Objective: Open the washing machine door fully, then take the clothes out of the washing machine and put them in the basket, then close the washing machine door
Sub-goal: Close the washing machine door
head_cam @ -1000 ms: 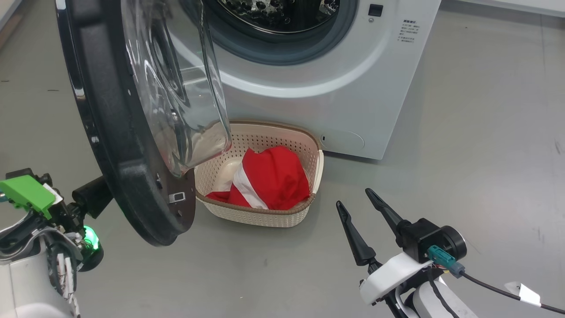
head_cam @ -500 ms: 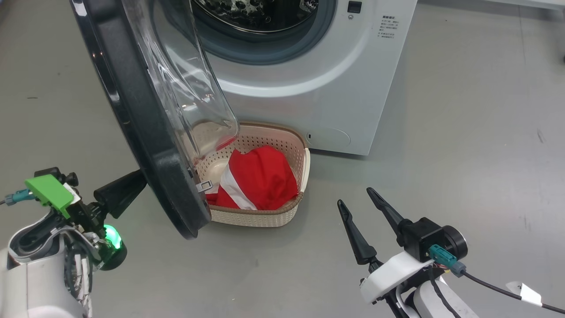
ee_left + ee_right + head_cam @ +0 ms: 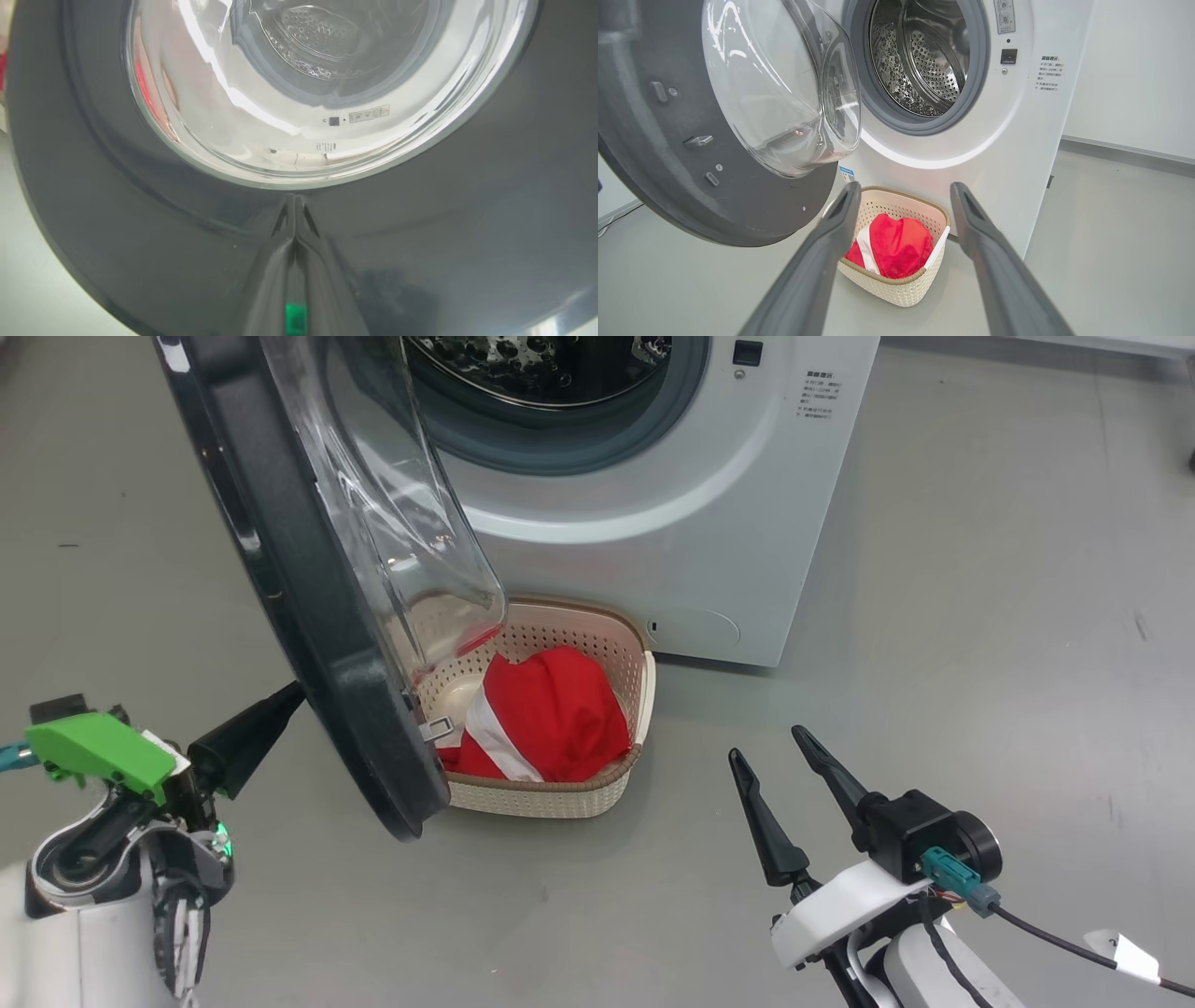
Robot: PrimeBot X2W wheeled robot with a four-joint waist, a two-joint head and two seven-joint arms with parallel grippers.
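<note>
The washing machine door (image 3: 289,579) stands partly open, its black rim edge-on and its glass bowl (image 3: 401,504) over the basket's left end. My left gripper (image 3: 291,694) is shut, its tips pressed against the outer face of the door (image 3: 140,224); the fingers (image 3: 294,219) meet just under the glass. The white washing machine (image 3: 653,523) shows a bare steel drum (image 3: 924,60). On the floor before it, the cream basket (image 3: 560,798) holds the red clothes (image 3: 560,719) with a white stripe. My right gripper (image 3: 767,744) hovers open and holding nothing to the basket's right, pointing at the basket (image 3: 896,289).
Grey floor (image 3: 980,616) spreads to the right of the machine and in front of the basket. A white wall with a grey skirting (image 3: 1125,154) runs behind on the right. A cable (image 3: 1055,938) trails from my right wrist.
The door has swung a little further toward the machine, with my left gripper following against its outer face. The head view shifted a little. The right gripper barely moved.
</note>
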